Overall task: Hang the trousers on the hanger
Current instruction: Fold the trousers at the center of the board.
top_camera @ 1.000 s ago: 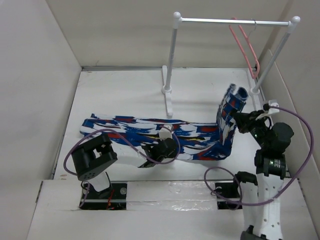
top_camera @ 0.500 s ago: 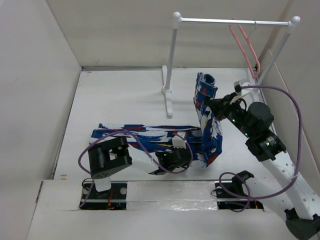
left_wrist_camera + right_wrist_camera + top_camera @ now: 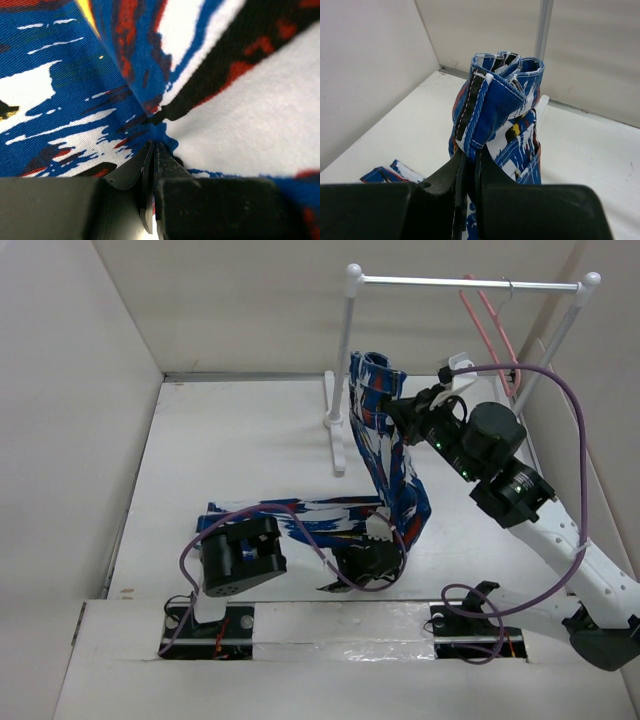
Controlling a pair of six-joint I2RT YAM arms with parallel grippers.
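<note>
Since a second ago the right gripper [image 3: 397, 412], clamped on the trousers' [image 3: 398, 475] bunched end, has swung it toward 10 o'clock. Only the wrist view shows the left gripper [image 3: 152, 148] pinching fabric.

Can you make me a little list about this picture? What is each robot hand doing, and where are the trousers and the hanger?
garment: soft royal-blue fabric trousers with white, red and black splashes, one end raised, the rest on the white table
left gripper: shut on the trousers near the table
right gripper: shut on the raised end
target: thin pink triangular hanger, bare, hooked on the silver rail
</note>
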